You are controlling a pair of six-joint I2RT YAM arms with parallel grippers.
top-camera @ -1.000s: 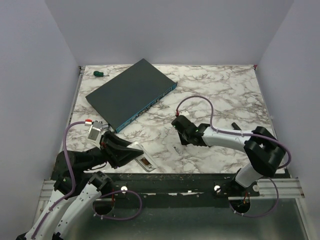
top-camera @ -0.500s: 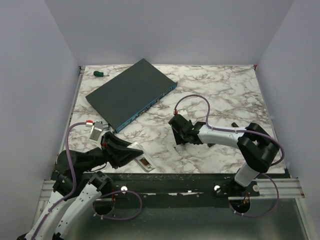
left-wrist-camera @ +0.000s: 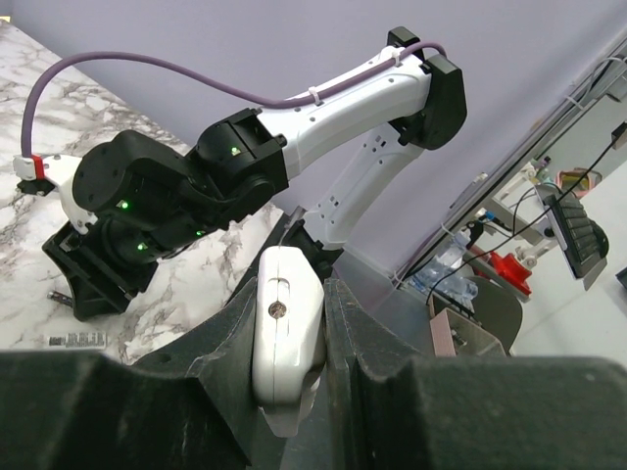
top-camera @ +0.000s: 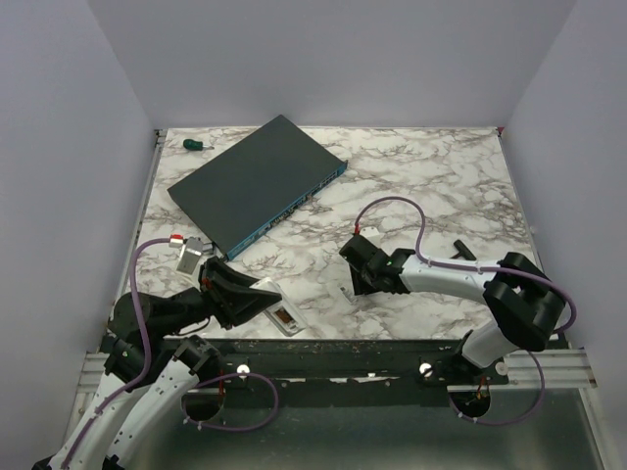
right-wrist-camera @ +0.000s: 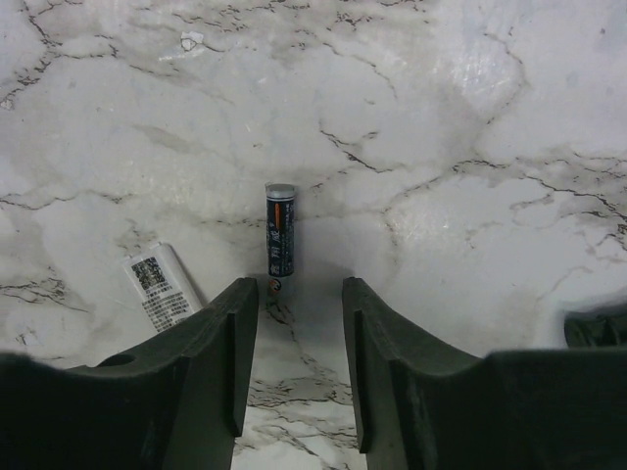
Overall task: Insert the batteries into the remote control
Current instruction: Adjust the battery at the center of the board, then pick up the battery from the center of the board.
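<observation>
My left gripper (top-camera: 253, 297) is shut on the white remote control (top-camera: 278, 313) and holds it near the table's front edge. In the left wrist view the remote (left-wrist-camera: 287, 333) is clamped edgewise between the two fingers. My right gripper (top-camera: 359, 278) is open and low over the marble at centre. In the right wrist view a dark AA battery (right-wrist-camera: 280, 240) lies on the table just beyond the open right gripper (right-wrist-camera: 297, 294), its near end level with the left fingertip. A small white labelled plate (right-wrist-camera: 160, 286) lies left of the battery.
A big dark flat box with a blue edge (top-camera: 257, 183) lies at the back left. A green-handled screwdriver (top-camera: 196, 144) lies in the far left corner. A black T-shaped tool (top-camera: 462, 247) lies at the right. The right arm (left-wrist-camera: 167, 196) fills the left wrist view.
My right gripper has shifted a little toward the near edge and to the right, and has opened. The left gripper still holds the remote in the same place.
</observation>
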